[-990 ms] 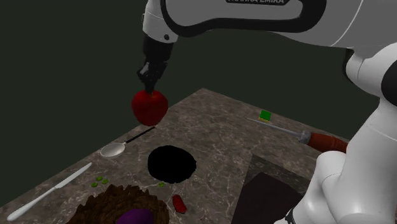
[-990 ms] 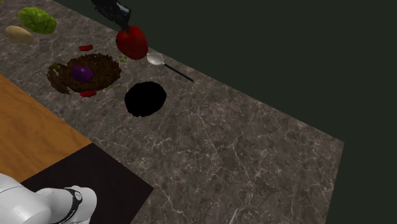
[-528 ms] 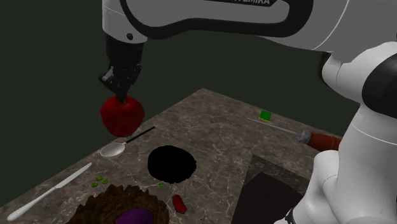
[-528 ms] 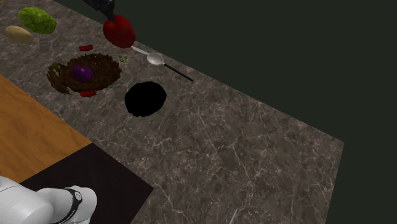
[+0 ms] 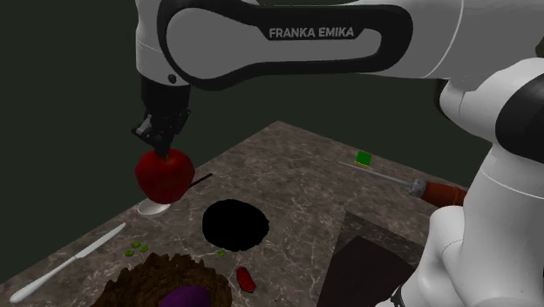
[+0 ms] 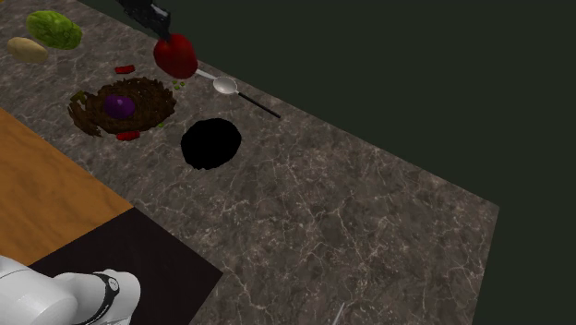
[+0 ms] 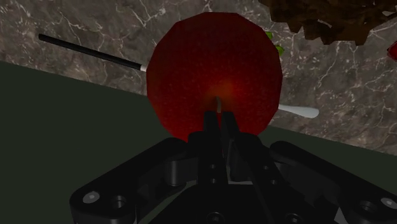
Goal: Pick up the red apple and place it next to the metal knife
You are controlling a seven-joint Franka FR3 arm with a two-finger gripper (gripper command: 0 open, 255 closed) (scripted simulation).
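Reading FRANKA EMIKA along my arm in the shoulder view, I point my claw [image 5: 162, 141] straight down, clamped on the red apple [image 5: 163, 174], in the air over the spoon [image 5: 155, 207]; the knife [image 5: 65, 262] lies near that spoon. Second exterior view: the apple is aloft just beside the spoon. Wrist view: my fingers [image 7: 210, 127] pinch the apple's stem, the spoon's handle behind.
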